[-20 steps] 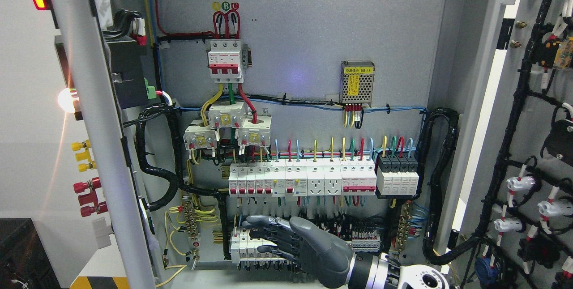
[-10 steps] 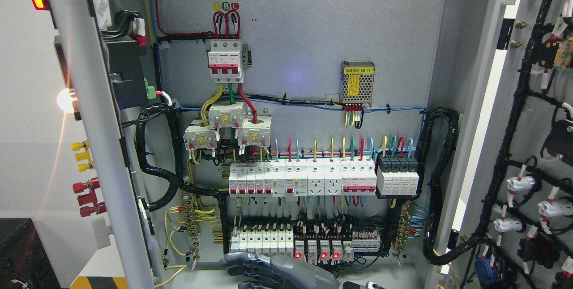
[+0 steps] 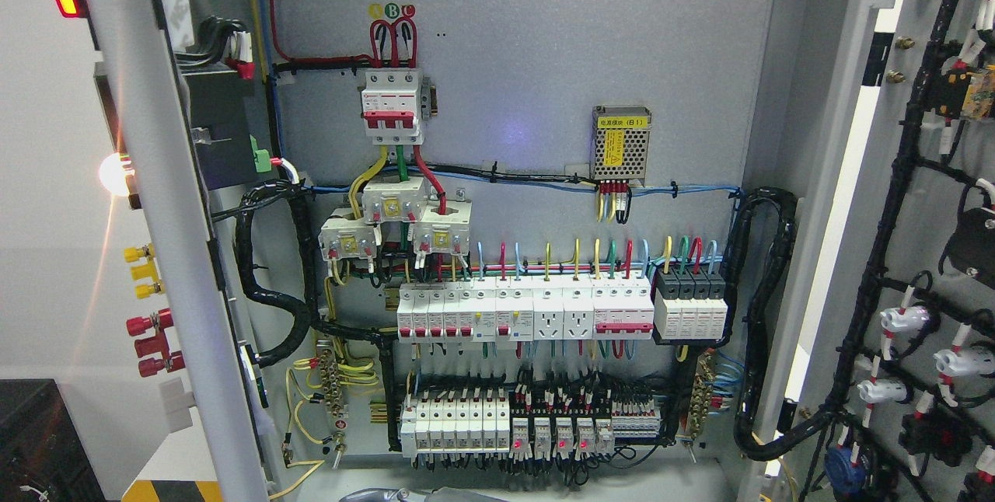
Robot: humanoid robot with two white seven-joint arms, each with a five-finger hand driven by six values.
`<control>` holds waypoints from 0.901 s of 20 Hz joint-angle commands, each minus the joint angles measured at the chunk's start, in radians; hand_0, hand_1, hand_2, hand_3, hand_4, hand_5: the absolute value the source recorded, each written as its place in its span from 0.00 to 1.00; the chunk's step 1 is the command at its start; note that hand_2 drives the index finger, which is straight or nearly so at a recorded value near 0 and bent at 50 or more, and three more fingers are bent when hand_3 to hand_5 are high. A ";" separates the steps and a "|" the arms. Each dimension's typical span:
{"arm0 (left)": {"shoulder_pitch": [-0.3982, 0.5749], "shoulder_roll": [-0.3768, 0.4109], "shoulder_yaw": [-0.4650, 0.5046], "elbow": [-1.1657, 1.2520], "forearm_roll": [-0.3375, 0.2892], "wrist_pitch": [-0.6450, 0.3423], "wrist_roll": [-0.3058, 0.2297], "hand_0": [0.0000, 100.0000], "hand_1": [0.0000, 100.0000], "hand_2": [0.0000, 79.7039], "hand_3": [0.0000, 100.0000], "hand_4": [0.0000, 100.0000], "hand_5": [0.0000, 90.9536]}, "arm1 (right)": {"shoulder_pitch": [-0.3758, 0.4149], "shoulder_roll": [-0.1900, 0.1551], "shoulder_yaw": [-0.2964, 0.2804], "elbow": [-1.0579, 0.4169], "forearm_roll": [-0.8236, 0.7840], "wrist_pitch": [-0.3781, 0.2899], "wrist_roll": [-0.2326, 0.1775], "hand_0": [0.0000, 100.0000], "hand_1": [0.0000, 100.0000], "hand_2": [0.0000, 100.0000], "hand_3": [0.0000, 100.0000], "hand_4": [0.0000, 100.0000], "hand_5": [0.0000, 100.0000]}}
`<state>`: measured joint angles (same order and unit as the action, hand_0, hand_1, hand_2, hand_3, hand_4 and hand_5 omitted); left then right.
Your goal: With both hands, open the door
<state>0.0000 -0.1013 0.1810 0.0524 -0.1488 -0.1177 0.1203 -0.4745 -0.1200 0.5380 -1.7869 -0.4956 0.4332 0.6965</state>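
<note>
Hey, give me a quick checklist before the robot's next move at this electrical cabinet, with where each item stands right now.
1. Left door swung open: ok.
2. Right door swung open, wiring side showing: ok.
3. Robot hand clear of the breaker row: ok, only a grey sliver shows at the bottom edge.
4. Which arm that robot hand belongs to: cannot tell.
5. Cabinet de-energised: likely not ok, red lights glow on the lower relays.

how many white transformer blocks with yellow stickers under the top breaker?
3. One white plastic transformer block on top, one lower left, one lower right, clustered below the white three-pole breaker with red handles. None appears hidden.
</note>
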 commanded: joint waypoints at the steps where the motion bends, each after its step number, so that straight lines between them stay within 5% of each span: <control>1: 0.009 -0.001 0.000 0.000 0.000 -0.002 0.001 0.00 0.00 0.00 0.00 0.00 0.00 | 0.001 0.101 0.046 -0.014 0.003 0.019 -0.003 0.19 0.00 0.00 0.00 0.00 0.00; 3: 0.006 -0.001 -0.002 0.000 0.000 -0.002 0.001 0.00 0.00 0.00 0.00 0.00 0.00 | 0.001 0.134 0.048 -0.006 0.003 0.036 -0.005 0.19 0.00 0.00 0.00 0.00 0.00; 9: -0.003 -0.001 -0.003 -0.002 -0.002 -0.002 0.001 0.00 0.00 0.00 0.00 0.00 0.00 | 0.005 0.141 0.057 0.001 0.003 0.053 -0.005 0.19 0.00 0.00 0.00 0.00 0.00; 18: 0.015 0.002 -0.002 -0.098 0.002 -0.004 0.001 0.00 0.00 0.00 0.00 0.00 0.00 | 0.011 0.226 0.059 0.021 0.009 0.050 -0.006 0.19 0.00 0.00 0.00 0.00 0.00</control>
<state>0.0001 -0.1021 0.1794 0.0337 -0.1493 -0.1203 0.1206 -0.4662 0.0160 0.5835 -1.7822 -0.4883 0.4864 0.6871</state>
